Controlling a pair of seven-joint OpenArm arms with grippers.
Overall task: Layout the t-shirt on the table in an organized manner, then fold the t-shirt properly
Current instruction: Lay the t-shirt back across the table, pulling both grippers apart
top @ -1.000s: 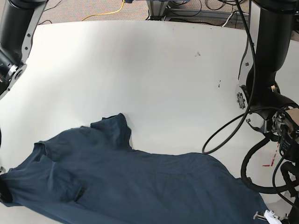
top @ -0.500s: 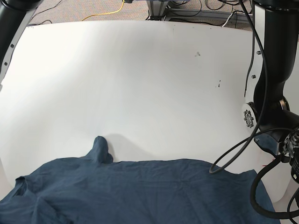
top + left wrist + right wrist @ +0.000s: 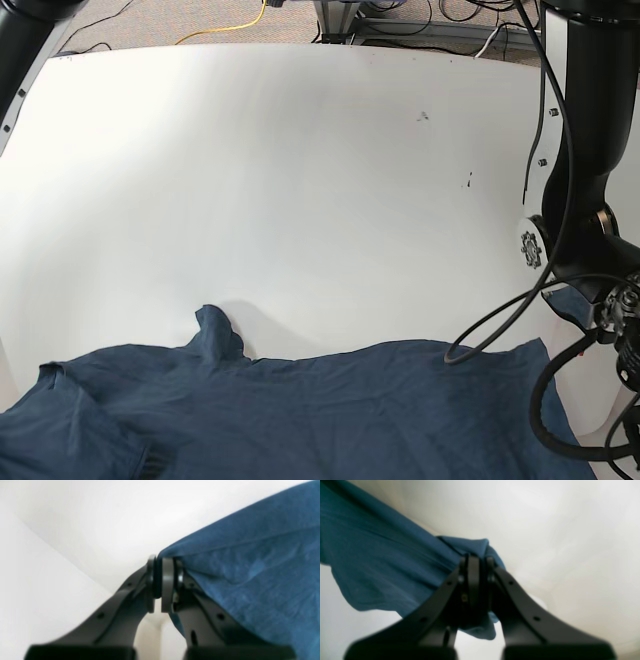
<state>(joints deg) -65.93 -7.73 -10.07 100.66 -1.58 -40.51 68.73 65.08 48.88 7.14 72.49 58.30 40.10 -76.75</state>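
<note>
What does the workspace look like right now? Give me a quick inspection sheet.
Surface: white table, a few dark specks, far half bare.
Job's things: navy t-shirt spread along the near edge, wrinkled, one fold poking up.
Clutter: nothing seen.
Grippers: left gripper shut on the t-shirt's edge; right gripper shut on bunched t-shirt fabric.
Cables: black cables looping off the right arm; yellow cable on the floor.
Surroundings: carpet and metal frame legs beyond the table.
</note>
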